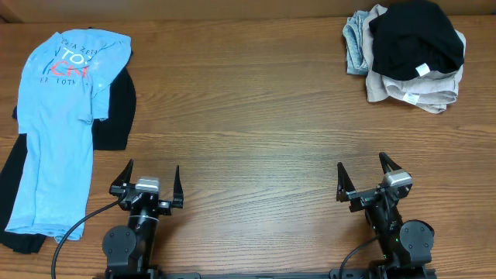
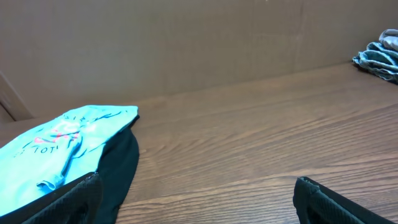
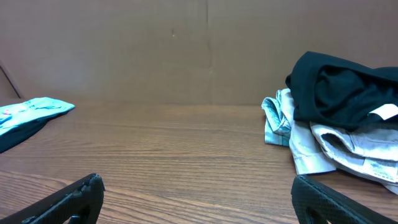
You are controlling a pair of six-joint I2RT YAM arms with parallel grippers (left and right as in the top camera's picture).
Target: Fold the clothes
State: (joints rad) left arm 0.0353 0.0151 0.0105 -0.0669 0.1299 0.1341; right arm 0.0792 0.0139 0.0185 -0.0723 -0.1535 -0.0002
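A light blue T-shirt (image 1: pixel 58 116) with white and red-orange lettering lies lengthwise at the table's far left, on top of a plain black garment (image 1: pixel 115 108) that sticks out beside and below it. Both show in the left wrist view, the T-shirt (image 2: pixel 59 137) and the black garment (image 2: pixel 118 165). My left gripper (image 1: pixel 147 180) is open and empty near the front edge, right of the shirt; its fingertips (image 2: pixel 198 186) frame bare wood. My right gripper (image 1: pixel 363 174) is open and empty at the front right; its fingertips (image 3: pixel 198 186) are wide apart over the table.
A pile of clothes (image 1: pixel 407 54) sits at the back right: a black garment on top, beige and grey-blue pieces beneath. It shows in the right wrist view (image 3: pixel 339 118). A brown wall (image 3: pixel 186 50) stands behind the wooden table (image 1: pixel 256 116).
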